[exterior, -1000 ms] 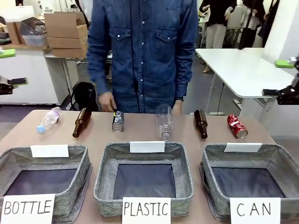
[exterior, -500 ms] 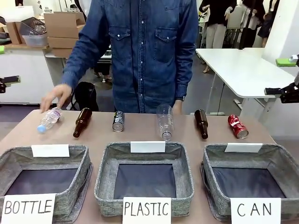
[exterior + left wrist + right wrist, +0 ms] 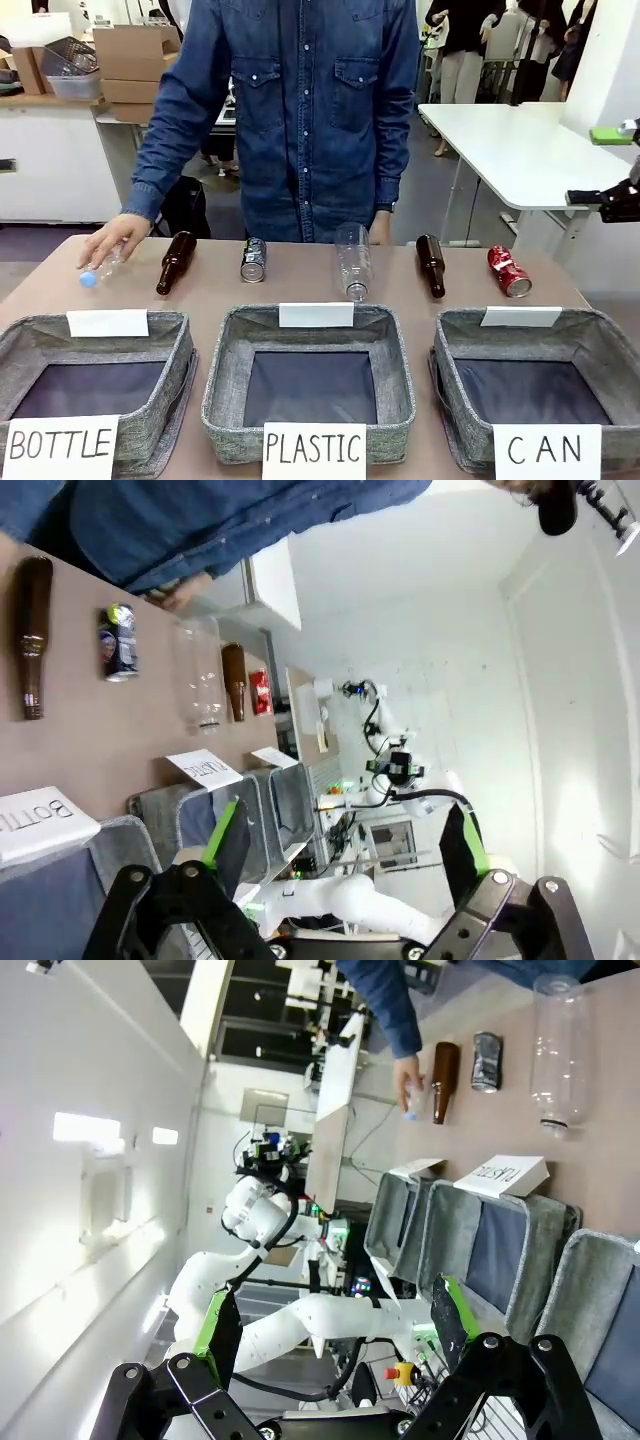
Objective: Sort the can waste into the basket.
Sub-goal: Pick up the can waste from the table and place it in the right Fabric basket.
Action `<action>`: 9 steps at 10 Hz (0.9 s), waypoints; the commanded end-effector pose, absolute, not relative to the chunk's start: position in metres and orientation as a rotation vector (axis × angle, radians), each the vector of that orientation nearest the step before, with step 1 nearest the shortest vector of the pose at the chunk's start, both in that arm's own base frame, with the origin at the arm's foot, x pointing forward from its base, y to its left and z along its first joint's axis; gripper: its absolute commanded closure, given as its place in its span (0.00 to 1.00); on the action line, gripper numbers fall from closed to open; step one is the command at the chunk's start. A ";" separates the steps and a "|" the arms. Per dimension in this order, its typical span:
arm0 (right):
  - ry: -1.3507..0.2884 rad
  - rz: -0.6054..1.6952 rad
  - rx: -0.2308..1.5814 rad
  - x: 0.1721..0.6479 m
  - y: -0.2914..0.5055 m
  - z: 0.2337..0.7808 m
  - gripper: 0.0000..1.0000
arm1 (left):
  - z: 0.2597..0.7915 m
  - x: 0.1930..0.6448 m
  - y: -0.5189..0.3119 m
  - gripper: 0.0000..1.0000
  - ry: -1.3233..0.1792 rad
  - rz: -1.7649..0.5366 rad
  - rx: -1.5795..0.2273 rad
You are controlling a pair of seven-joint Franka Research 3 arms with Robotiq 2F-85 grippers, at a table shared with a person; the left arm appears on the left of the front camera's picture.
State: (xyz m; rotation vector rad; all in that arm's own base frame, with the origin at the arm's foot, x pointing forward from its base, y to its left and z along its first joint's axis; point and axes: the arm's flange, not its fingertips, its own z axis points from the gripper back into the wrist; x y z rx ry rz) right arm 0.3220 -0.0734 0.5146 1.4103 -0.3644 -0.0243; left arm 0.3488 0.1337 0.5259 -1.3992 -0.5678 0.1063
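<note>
CANS WAIT ON THE SORTING LINE: Two drink cans lie untouched on a brown worktop (image 3: 300,292) while a person (image 3: 300,110) in a denim shirt stands at its far side. The grey PLASTIC basket (image 3: 222,385) sits at the middle of the near edge. The CAN basket (image 3: 450,375) stands just to its right and the BOTTLE basket (image 3: 175,375) just to its left, and all three show bare dark floors. The black can (image 3: 253,259) lies on its side beyond the PLASTIC basket's far left corner, apart from the rim. The red can (image 3: 508,271), dented, lies beyond and well to the right of the PLASTIC basket. A clear plastic bottle (image 3: 352,260) lies straight beyond the PLASTIC basket's far rim. A brown glass bottle (image 3: 430,265) lies beyond the basket's right corner, and a second brown glass bottle (image 3: 175,263) lies beyond and to its left. Farthest left of the PLASTIC basket, the person's hand (image 3: 112,240) rests on a small plastic bottle (image 3: 90,276) with a blue cap. In its own wrist camera, the left end effector (image 3: 345,825) hangs off to the PLASTIC basket's left with its green-padded fingers spread wide and nothing between them. The right end effector (image 3: 332,1315), off to that basket's right, is likewise spread wide and empty.
</note>
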 end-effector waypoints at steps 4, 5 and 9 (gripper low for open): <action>-0.384 0.008 1.413 0.325 -0.075 0.515 0.00 | 0.516 0.322 0.154 0.00 -0.548 0.139 -1.400; -0.384 0.008 1.413 0.325 -0.075 0.515 0.00 | 0.515 0.325 0.153 0.00 -0.534 0.146 -1.396; -0.384 0.008 1.413 0.325 -0.075 0.515 0.00 | 0.504 0.413 0.065 0.00 -0.362 0.106 -1.268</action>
